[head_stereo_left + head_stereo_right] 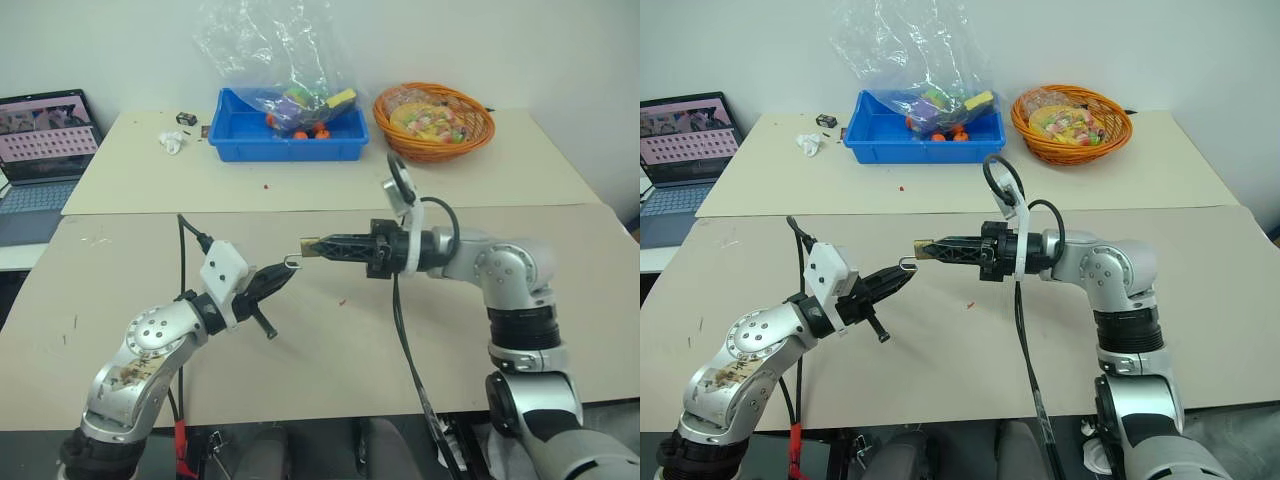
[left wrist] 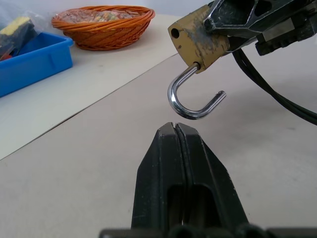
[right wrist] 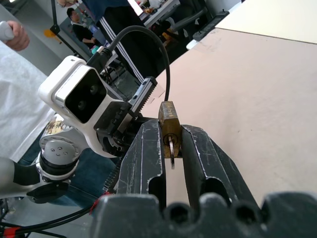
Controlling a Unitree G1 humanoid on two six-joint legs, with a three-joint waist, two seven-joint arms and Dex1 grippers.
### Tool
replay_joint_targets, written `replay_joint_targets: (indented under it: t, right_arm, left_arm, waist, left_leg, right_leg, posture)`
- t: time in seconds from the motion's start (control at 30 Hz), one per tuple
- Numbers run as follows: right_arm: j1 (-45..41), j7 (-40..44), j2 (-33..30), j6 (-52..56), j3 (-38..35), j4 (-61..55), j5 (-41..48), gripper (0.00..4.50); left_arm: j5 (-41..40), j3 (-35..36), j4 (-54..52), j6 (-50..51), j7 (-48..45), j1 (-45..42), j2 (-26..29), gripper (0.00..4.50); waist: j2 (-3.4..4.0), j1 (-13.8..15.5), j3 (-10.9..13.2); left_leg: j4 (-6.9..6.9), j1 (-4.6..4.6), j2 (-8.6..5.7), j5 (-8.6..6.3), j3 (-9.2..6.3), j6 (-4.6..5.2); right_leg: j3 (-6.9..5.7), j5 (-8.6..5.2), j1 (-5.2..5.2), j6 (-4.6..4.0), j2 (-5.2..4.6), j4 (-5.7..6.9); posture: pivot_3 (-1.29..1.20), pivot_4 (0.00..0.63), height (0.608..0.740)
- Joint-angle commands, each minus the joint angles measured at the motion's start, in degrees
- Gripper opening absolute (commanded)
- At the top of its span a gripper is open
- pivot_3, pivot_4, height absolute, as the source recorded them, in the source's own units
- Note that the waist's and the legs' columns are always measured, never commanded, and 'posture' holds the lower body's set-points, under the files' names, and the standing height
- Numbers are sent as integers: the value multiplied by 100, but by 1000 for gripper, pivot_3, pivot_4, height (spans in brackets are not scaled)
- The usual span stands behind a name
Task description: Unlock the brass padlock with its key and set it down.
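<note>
My right gripper (image 1: 322,247) points left above the middle of the table and is shut on the brass padlock (image 1: 311,247). In the left wrist view the padlock's body (image 2: 198,42) shows its silvery shackle (image 2: 190,101) swung open like a hook. The key (image 3: 171,151) sits in the keyhole at the padlock's (image 3: 168,116) back end, between my right fingers (image 3: 148,148). My left gripper (image 1: 285,275) is shut with nothing in it. Its tips (image 2: 176,130) are just under the shackle's curved bend and apart from it.
At the back stand a blue bin (image 1: 240,135) holding a plastic bag of toys, and an orange basket (image 1: 434,125). A laptop (image 1: 45,140) is at the far left, with crumpled paper (image 1: 172,142) beside it. A red crumb (image 1: 341,301) lies under the grippers. People stand behind in the right wrist view.
</note>
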Motion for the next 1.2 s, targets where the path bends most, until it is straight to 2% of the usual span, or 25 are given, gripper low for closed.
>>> replay_joint_targets:
  t: [0.03,0.2,0.3,0.47,0.7,0.9,1.2]
  right_arm:
    - [-286,-18,-191,276,-479,308,297,132]
    - [-520,-244,-454,976,-770,1174,340,132]
    - [-186,-326,-733,1615,-289,1466,84,132]
    - [235,-179,-985,1730,307,1176,-136,132]
    - [470,-293,-862,1601,431,1262,-424,132]
    - [522,-456,-727,1612,205,1396,-542,132]
    - [659,-599,-658,1677,49,1355,-602,132]
  left_arm:
    - [14,107,-236,-65,-57,189,113,64]
    - [232,252,-228,-414,-329,623,480,64]
    - [668,134,-164,-1170,-699,601,782,64]
    - [882,-75,-158,-1650,-984,323,876,64]
    - [761,-151,-315,-1471,-1025,134,801,64]
    - [616,-165,-366,-1210,-1071,138,817,64]
    - [220,-327,-397,31,-1162,-32,1015,64]
  waist:
    - [0,3,0]
    - [0,3,0]
    - [0,15,0]
    - [0,30,0]
    - [0,-10,0]
    - [0,5,0]
    - [0,4,0]
  left_leg:
    - [0,0,0,0,0,0]
    - [0,0,1,0,1,1]
    - [-1,0,2,-1,2,1]
    - [0,-3,-2,-3,6,5]
    - [0,3,4,-3,8,6]
    - [1,1,4,-3,7,6]
    - [1,2,3,-3,6,6]
  right_leg:
    - [0,0,0,0,0,0]
    - [1,-1,0,-1,1,-1]
    - [0,-1,2,-1,2,-4]
    - [0,-1,6,-1,-7,-8]
    - [5,0,7,1,5,-4]
    - [4,1,7,1,3,-5]
    - [4,0,8,2,5,-4]
  posture:
    - [0,150,728]
    - [0,150,728]
    - [0,150,728]
    - [0,150,728]
    - [0,150,728]
    - [0,150,728]
    - [0,150,728]
